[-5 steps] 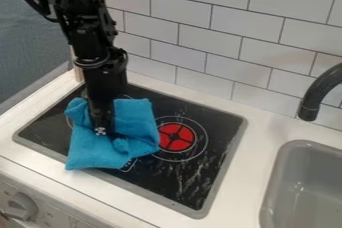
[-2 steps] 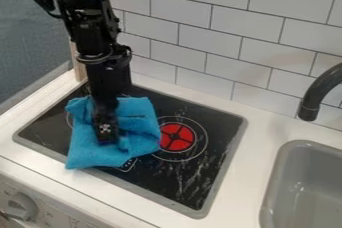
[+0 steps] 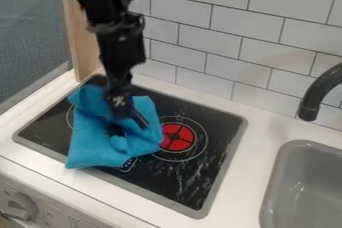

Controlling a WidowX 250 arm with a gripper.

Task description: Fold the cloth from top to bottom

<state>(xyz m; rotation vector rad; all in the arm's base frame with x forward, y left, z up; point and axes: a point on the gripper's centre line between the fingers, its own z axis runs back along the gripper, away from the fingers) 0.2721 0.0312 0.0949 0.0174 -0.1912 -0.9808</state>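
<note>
Cloth: rumpled on stovetop, under and around jaws. Raised slightly at far-left corner since earlier frames. Shifted upward and right with gripper; jaws now parted, released. Likely letting go; fold still uneven. Right of jaws: red burner; farther right, sink. In way: bunched folds against jaws, may snag.

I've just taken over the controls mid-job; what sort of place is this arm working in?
Probably a toy kitchen: there's a black stovetop with a red burner, a grey sink under a dark faucet, and white wall tiles behind.
</note>
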